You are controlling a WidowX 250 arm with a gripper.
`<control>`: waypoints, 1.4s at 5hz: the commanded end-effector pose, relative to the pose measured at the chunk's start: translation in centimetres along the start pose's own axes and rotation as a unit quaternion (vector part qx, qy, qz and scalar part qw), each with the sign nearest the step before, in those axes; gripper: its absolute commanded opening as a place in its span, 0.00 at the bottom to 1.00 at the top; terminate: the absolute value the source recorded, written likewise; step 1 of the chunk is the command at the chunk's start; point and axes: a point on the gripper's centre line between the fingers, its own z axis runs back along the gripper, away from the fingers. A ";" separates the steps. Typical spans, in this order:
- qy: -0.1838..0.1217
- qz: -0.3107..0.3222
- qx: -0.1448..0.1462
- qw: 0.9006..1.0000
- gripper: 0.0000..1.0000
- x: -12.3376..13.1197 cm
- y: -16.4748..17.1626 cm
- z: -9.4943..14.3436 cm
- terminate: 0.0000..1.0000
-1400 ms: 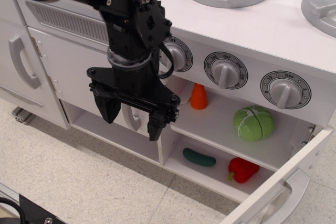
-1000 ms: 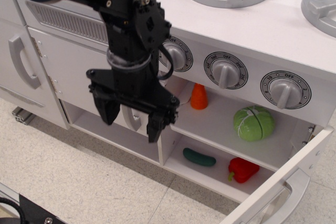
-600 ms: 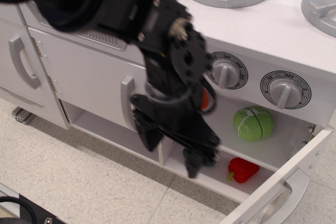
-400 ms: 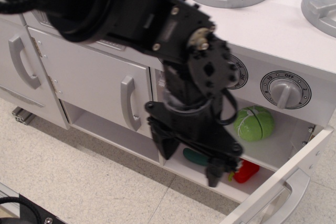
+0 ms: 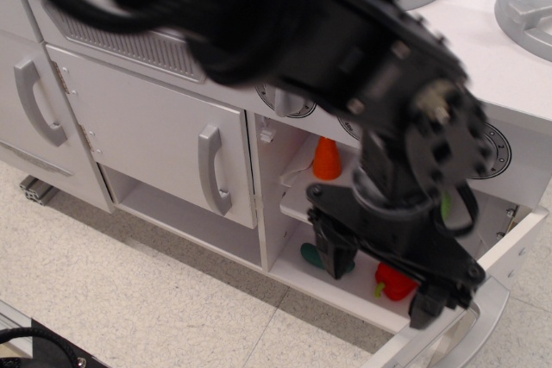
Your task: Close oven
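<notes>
Bright, even indoor light, seemingly from overhead, washes the white toy kitchen and pale floor with only soft shadows. The black robot arm [image 5: 285, 32] is heavily motion-blurred, its edges smeared. The gripper [image 5: 384, 277] is slightly sharper. The cupboard door [image 5: 147, 131] is crisp. The oven [image 5: 345, 204] interior sits in gentle shade.

No readable text; markings around the grey dial knobs [image 5: 285, 102] too blurred.
</notes>
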 end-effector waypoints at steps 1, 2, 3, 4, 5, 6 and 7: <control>-0.014 -0.008 0.013 1.000 1.00 0.2 -0.9 -1.7 0.00; -0.014 0.017 0.013 1.000 1.00 0.4 0.2 -2.0 0.00; -0.009 0.029 0.028 0.999 1.00 0.7 2.4 -1.8 0.00; -0.012 0.052 0.037 0.998 1.00 1.2 5.0 -1.4 0.00; -0.015 0.061 0.056 0.996 1.00 1.9 7.5 -1.0 0.00; -0.030 0.075 0.075 0.994 1.00 2.7 9.3 -0.2 0.00; -0.045 0.085 0.055 0.994 1.00 3.0 9.9 1.8 0.00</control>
